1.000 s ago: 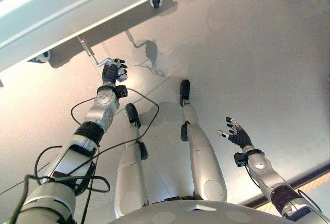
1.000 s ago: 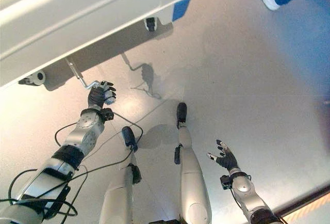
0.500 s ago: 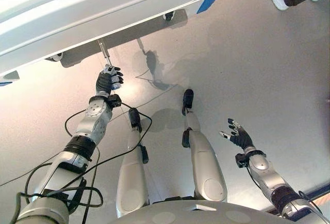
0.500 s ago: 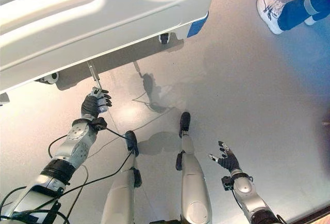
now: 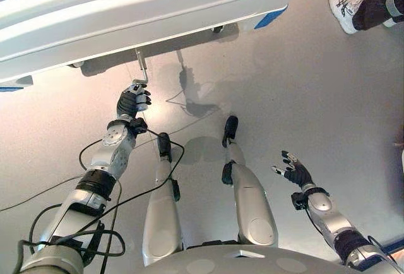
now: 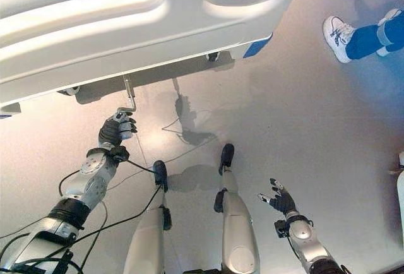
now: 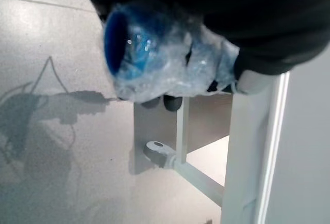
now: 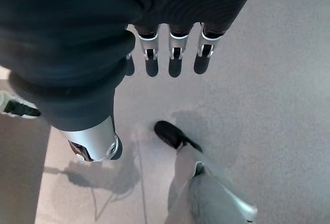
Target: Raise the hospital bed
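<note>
The white hospital bed (image 5: 126, 15) spans the top of the eye views. A metal crank (image 5: 142, 67) hangs down from under its edge. My left hand (image 5: 132, 101) is shut on the crank's handle, just below the bed. In the left wrist view the handle (image 7: 154, 59) shows as a blue grip wrapped in clear plastic, held under the dark cover. My right hand (image 5: 294, 170) hangs open over the bare floor at the lower right, its fingers (image 8: 174, 59) straight and holding nothing.
A person's white shoe and blue trouser leg (image 6: 353, 34) stand at the upper right. A bed caster (image 6: 213, 55) sits under the bed's blue corner. The bed frame's leg (image 7: 247, 152) is close by my left hand. Grey floor (image 5: 328, 97) spreads to the right.
The camera has shifted, bringing more of the bed into view. My left hand has turned the crank: its arm went from out at the right of the shaft to out at the left. The right hand stayed open.
</note>
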